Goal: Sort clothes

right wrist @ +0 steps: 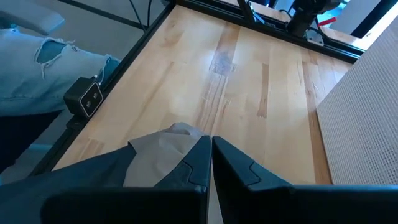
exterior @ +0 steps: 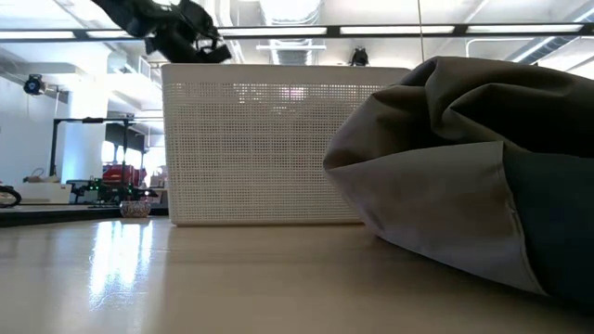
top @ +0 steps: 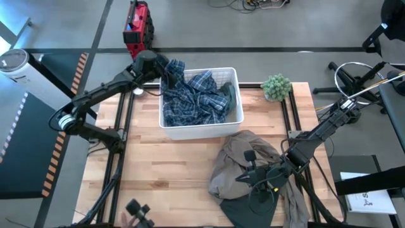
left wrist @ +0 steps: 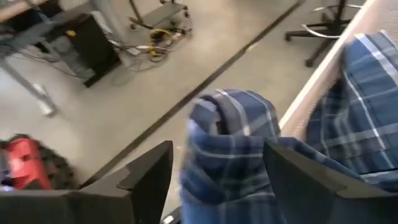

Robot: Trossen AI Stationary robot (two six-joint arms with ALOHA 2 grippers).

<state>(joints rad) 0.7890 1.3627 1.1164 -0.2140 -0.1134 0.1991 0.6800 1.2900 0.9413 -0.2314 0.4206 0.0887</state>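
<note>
The blue-white plaid shirt (top: 199,101) fills the white bin (top: 239,95), and one fold of it (left wrist: 230,143) hangs over the bin's far-left corner. My left gripper (top: 166,71) stands open above that corner, a finger on either side of the fold. The taupe garment (top: 243,145) lies heaped on the table's near right, partly over the dark grey-green tee (top: 250,212). My right gripper (top: 243,176) is shut at the heap's top. The low view shows the taupe heap (exterior: 445,158) standing about as high as the bin. My left gripper has the plaid fold between its open fingers (left wrist: 149,180); I cannot tell whether either finger touches the cloth. My right gripper pinches a raised fold of the taupe garment (right wrist: 177,140) at its fingertips, coming slanting down from the table's right. The cloth falls away below the fingers, with its lower part on the table.
A green plant ball (top: 276,87) sits at the bin's far right. Bare wood (right wrist: 236,74) lies between the heap and the table's left edge. A person in torn jeans (right wrist: 43,68) sits by the table's near edge, beside a small black box (right wrist: 90,98).
</note>
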